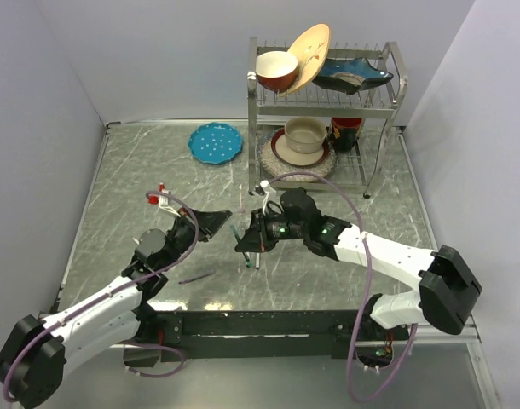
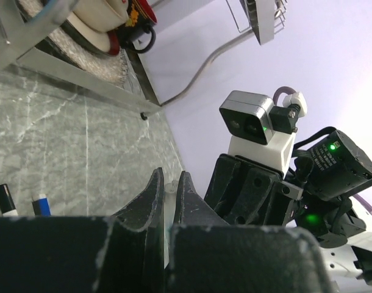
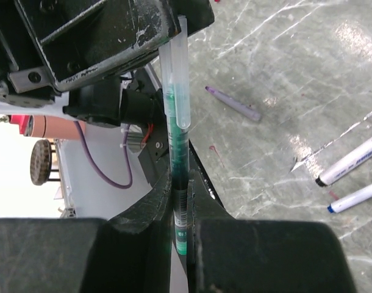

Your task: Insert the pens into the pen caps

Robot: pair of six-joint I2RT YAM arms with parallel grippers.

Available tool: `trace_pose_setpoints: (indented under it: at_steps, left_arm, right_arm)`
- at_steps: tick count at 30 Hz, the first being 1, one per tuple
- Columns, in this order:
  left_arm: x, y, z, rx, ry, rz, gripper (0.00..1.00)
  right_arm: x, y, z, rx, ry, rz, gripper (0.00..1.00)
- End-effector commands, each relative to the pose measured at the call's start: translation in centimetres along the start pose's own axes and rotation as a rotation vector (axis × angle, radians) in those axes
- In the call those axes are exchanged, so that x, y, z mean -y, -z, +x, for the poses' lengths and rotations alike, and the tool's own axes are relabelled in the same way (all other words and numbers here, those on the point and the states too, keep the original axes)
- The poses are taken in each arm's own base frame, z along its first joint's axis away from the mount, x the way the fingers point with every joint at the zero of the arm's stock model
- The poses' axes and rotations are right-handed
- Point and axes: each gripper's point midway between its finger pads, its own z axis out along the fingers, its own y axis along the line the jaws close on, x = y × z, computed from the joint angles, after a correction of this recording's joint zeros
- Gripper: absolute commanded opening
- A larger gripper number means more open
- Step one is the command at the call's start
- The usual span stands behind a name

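Note:
My right gripper (image 3: pixel 181 177) is shut on a dark green pen (image 3: pixel 178 152) that stands up from its jaws. The pen's top end sits inside a translucent pen cap (image 3: pixel 176 67). My left gripper (image 2: pixel 169 183) is shut on that cap (image 2: pixel 168 190), and one of its fingers (image 3: pixel 100 36) fills the top of the right wrist view. In the top view the two grippers, left (image 1: pixel 222 223) and right (image 1: pixel 245 237), meet tip to tip above the table's middle. Two white pens, one with a black end (image 3: pixel 350 160) and one with a blue end (image 3: pixel 357 196), lie side by side on the table.
A thin purple piece (image 1: pixel 196 277) lies on the table near the left arm. A metal dish rack (image 1: pixel 388 106) with bowls and plates stands at the back right. A blue plate (image 1: pixel 216 142) lies at the back.

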Motion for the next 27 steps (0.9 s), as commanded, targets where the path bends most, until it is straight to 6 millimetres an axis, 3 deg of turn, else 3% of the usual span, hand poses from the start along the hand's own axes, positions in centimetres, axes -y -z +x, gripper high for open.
trace_pose_setpoints:
  at_steps: [1,5,6,7,8,9,10,11,13,14,16,18,19,20,23,27]
  left_arm:
    - [-0.8,2.8,7.5,-0.316,0.022,0.048,0.01]
    - [-0.4,1.9,6.8,-0.302,0.006,0.032,0.01]
    - [-1.2,1.7,6.9,-0.31,-0.001,-0.02,0.01]
    - [-1.5,1.2,6.6,-0.303,-0.017,-0.05,0.01]
    - [-0.4,0.2,5.4,-0.27,-0.064,-0.045,0.01]
    - [-1.3,-0.1,5.4,-0.285,-0.086,-0.105,0.01]
    - [-1.9,-0.7,5.2,-0.29,-0.139,-0.138,0.01]
    - [-0.2,-1.9,3.9,-0.267,-0.168,-0.126,0.01]
    - [-1.5,-2.6,3.4,-0.274,-0.223,-0.218,0.01]
    - [-0.5,-3.4,2.5,-0.255,-0.237,-0.212,0.01]
    - [-0.9,-3.9,2.1,-0.251,-0.261,-0.242,0.01]
    - [-1.0,-4.4,1.3,-0.238,-0.273,-0.26,0.01]
    - [-2.1,-4.3,1.5,-0.26,-0.286,-0.3,0.01]
    - [-2.1,-4.5,1.1,-0.257,-0.29,-0.312,0.01]
    - [-4.8,-4.3,0.4,-0.276,-0.308,-0.413,0.01]
    - [-9.3,-3.5,-0.8,-0.288,-0.316,-0.569,0.01]
  right_arm:
    - [-1.3,0.9,-12.1,0.395,0.102,0.01,0.0]
    - [-0.2,0.4,-11.0,0.378,0.087,0.021,0.0]
    - [-0.3,0.7,-10.8,0.383,0.083,0.018,0.0]
    - [0.7,0.7,-9.5,0.366,0.063,0.033,0.0]
    - [0.4,1.0,-9.1,0.367,0.063,0.02,0.0]
    - [0.7,1.1,-8.5,0.354,0.053,0.024,0.01]
    - [1.4,1.0,-7.1,0.326,0.037,0.033,0.05]
    - [1.1,1.5,-6.4,0.317,0.036,0.021,0.14]
    - [2.3,1.8,-4.1,0.28,0.016,0.048,0.28]
    - [2.1,2.7,-3.5,0.284,0.019,0.059,0.36]
    - [3.3,3.4,-1.2,0.259,0.015,0.092,0.41]
    - [3.1,5.0,-0.3,0.277,0.018,0.1,0.48]
    - [3.7,5.4,0.8,0.271,0.01,0.112,0.5]
    - [3.2,6.4,0.9,0.293,0.017,0.106,0.58]
    - [3.6,8.0,2.2,0.313,0.009,0.131,0.66]
    - [3.6,9.2,2.7,0.346,0.005,0.135,0.71]
